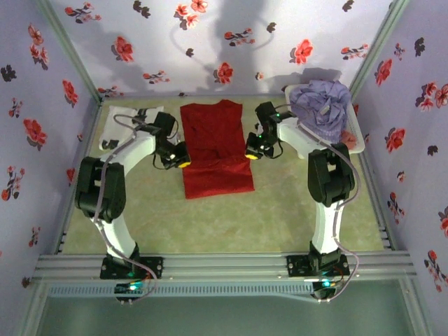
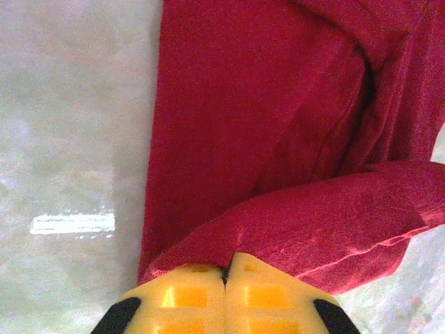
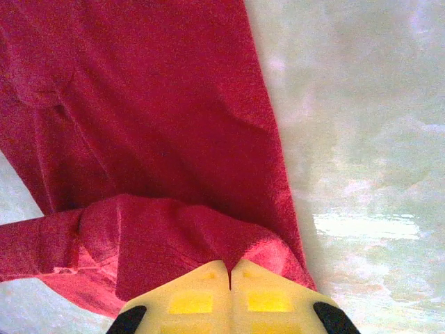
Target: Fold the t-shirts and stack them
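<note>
- Cloth of the red t-shirt [image 1: 215, 150] lies flat in the middle of the table [image 1: 210, 227], long axis running away from you, far end near the back wall.
- You can see a raised fold of red cloth crossing the shirt about halfway down, between the two grippers.
- Your left gripper [image 1: 182, 162] sits at the shirt's left edge. From the left wrist, the yellow fingers [image 2: 188, 296] are pressed together, and the red t-shirt [image 2: 264, 125] bunches up into the tips of the left gripper [image 2: 226, 268], so it is pinching that edge.
- Your right gripper [image 1: 250, 155] sits at the opposite edge, level with the left one. From the right wrist, the right gripper [image 3: 229, 268] likewise has its jaws closed, with a hump of the red t-shirt [image 3: 153, 125] caught at the tips.
- In both wrist views, the cloth beyond the fold lies creased on the pale tabletop.
- The white basket [image 1: 355, 134] stands in the far right corner, just beyond your right arm's elbow. The lavender t-shirt [image 1: 322, 101] is heaped in it, crumpled and spilling above the rim.
- The white t-shirt [image 1: 117, 124] lies on the table at the far left, partly hidden behind your left arm and its cable; you cannot make out its print from here.
- The red shirt is well apart from both the basket and the white shirt.
</note>
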Controlling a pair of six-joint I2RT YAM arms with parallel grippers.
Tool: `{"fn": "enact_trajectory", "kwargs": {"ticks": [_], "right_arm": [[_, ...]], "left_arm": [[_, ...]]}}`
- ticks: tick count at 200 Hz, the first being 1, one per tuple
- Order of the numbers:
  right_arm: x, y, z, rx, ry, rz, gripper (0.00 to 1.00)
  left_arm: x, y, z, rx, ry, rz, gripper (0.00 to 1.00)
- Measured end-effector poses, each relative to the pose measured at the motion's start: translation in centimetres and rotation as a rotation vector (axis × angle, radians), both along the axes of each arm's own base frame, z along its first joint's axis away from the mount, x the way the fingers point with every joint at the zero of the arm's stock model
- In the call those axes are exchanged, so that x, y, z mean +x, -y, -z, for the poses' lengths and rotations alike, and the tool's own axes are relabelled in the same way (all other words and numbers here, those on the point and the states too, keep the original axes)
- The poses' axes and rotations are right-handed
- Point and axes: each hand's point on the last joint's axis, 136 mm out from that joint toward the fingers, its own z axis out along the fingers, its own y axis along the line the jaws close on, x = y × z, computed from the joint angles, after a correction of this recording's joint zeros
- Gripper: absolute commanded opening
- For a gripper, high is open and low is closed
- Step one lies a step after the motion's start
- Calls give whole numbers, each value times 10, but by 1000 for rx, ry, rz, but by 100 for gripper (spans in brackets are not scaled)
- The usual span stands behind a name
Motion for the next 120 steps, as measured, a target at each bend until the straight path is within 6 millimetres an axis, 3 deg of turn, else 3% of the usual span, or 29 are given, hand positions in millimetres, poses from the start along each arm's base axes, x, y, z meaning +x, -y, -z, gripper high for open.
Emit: {"fn": "enact_trajectory", "kwargs": {"ticks": [64, 74, 79, 84, 95, 120], "right_arm": [[11, 6, 3, 6, -3, 23, 0], [16, 7, 6, 10, -8, 28, 15], [19, 7, 8, 11, -9, 27, 23], [21, 7, 10, 13, -12, 27, 30], [26, 8, 14, 11, -7, 15, 40], [32, 10, 9, 6, 5, 2, 46]], "left_arm": [[24, 2, 6, -14, 4, 19, 0], [26, 1, 8, -16, 1, 18, 0], [28, 0, 10, -16, -3, 17, 7], [29, -1, 11, -16, -4, 15, 23], [32, -4, 16, -19, -12, 10, 29], [36, -14, 20, -18, -17, -10, 50]]}}
